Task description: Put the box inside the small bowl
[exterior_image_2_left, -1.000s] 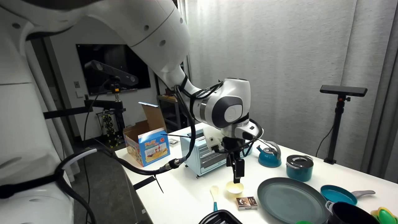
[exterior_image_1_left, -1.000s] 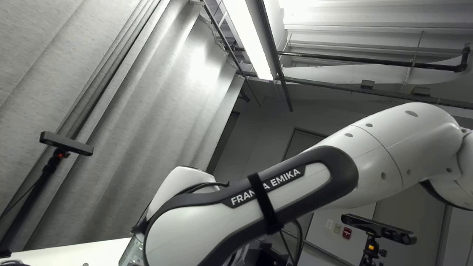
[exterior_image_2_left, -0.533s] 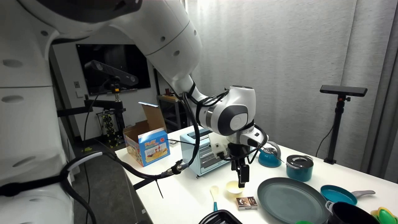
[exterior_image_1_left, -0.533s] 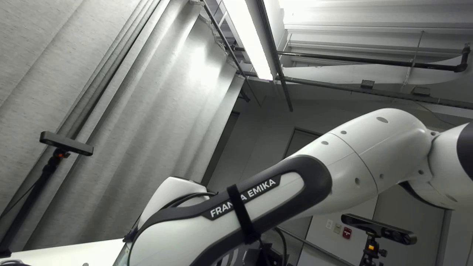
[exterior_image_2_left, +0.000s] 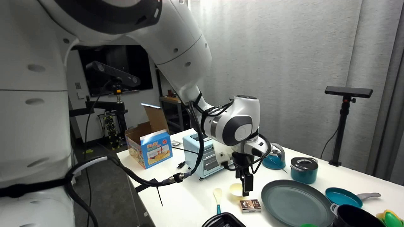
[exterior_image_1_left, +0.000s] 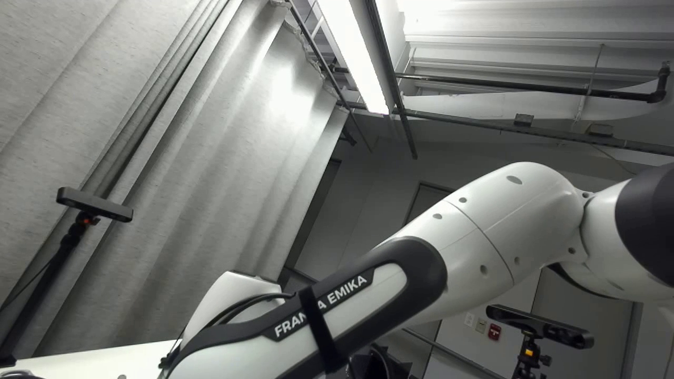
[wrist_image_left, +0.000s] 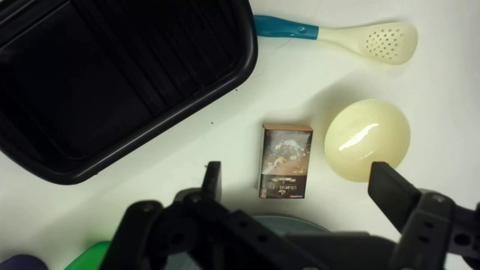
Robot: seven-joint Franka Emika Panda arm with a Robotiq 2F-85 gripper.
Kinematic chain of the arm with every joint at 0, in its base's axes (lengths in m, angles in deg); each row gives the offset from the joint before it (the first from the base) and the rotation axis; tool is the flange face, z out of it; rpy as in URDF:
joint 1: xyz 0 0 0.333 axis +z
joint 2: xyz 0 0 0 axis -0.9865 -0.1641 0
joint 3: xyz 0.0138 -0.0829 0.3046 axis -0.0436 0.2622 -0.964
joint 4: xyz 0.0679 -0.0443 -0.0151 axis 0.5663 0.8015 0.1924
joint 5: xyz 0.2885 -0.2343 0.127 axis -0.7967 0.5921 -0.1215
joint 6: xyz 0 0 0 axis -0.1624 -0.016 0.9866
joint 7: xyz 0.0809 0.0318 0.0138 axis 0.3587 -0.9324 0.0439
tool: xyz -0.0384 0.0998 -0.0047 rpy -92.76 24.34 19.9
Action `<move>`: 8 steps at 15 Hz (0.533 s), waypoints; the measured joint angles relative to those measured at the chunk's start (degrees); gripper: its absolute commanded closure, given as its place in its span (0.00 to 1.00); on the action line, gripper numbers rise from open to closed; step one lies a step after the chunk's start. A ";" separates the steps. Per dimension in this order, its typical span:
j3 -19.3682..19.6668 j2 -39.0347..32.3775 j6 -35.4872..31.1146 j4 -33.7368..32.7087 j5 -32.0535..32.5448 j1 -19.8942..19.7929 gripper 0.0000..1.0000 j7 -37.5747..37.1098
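The box (exterior_image_2_left: 250,206) is a small brown chocolate carton lying flat on the white table; it also shows in the wrist view (wrist_image_left: 287,161). The small bowl (exterior_image_2_left: 235,189) is pale yellow and stands just beside the box, apart from it; in the wrist view the bowl (wrist_image_left: 367,138) looks empty. My gripper (exterior_image_2_left: 246,189) points down above the table near the bowl and box, partly covering the bowl's edge. In the wrist view the gripper (wrist_image_left: 296,168) is open with nothing held, and the box lies between the lines of its fingers. An exterior view shows only the arm (exterior_image_1_left: 337,316).
A grey plate (exterior_image_2_left: 296,201) lies beside the box. A black tray (wrist_image_left: 168,123) and a slotted spoon (wrist_image_left: 285,28) lie on the opposite side. A light-blue toaster oven (exterior_image_2_left: 208,160), kettle (exterior_image_2_left: 274,161), teal pot (exterior_image_2_left: 304,170) and pan (exterior_image_2_left: 344,197) stand further back.
My gripper has moved down and slightly to the right in an exterior view, closer to the box and bowl. The box and bowl have not moved.
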 measured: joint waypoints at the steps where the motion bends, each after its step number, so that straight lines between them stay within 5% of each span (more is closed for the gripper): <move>1: 0.24 -0.57 0.00 -0.29 0.00 0.22 0.00 0.00; 8: 2.64 -4.79 0.00 -3.54 1.38 2.00 0.00 -0.16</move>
